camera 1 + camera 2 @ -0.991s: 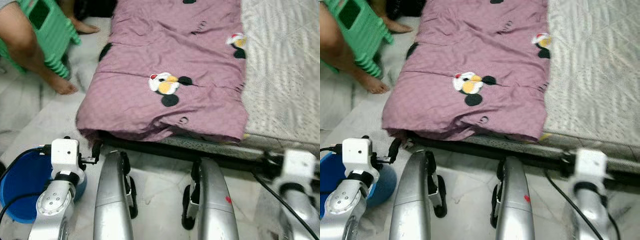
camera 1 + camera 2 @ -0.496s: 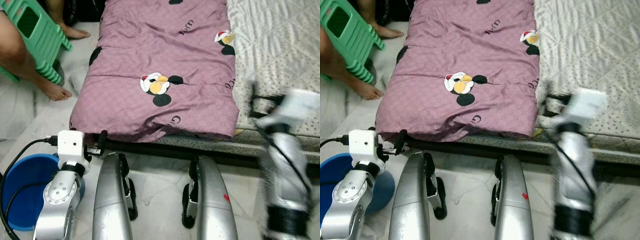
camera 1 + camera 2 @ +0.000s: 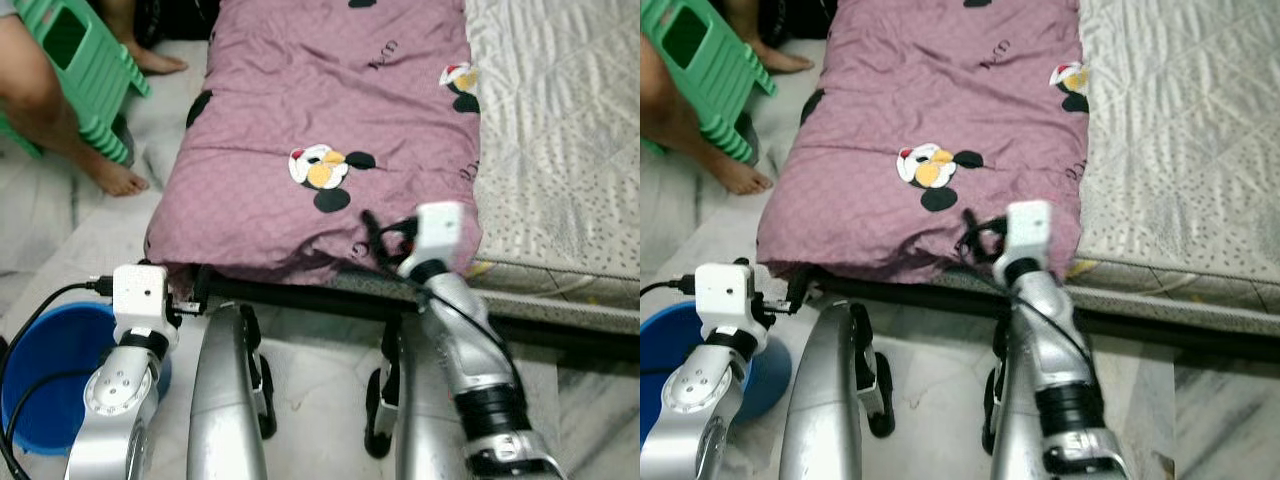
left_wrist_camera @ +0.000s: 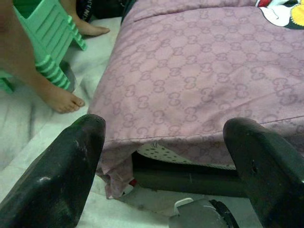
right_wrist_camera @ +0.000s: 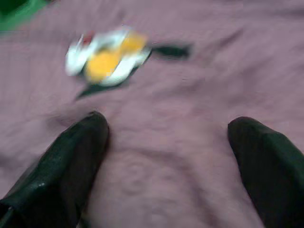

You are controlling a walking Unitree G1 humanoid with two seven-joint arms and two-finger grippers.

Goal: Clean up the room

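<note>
Mauve quilt (image 3: pixel 330 150) printed with a cartoon mouse lies along the mattress (image 3: pixel 560 140), its near edge overhanging. Right gripper (image 5: pixel 166 156), fingers apart, hovers over that edge. Left gripper (image 4: pixel 171 166), fingers spread, sits low beside a blue bucket (image 3: pixel 45 370).

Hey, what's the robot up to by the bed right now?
The robot stands at the foot of a mattress covered partly by a purple blanket. Its right gripper is over the blanket's near edge with fingers spread, nothing held yet. The left gripper is low by the blanket's near left corner, also open and empty. A blue bucket sits on the floor at the robot's left, and a person's foot rests beside a green stool.
</note>
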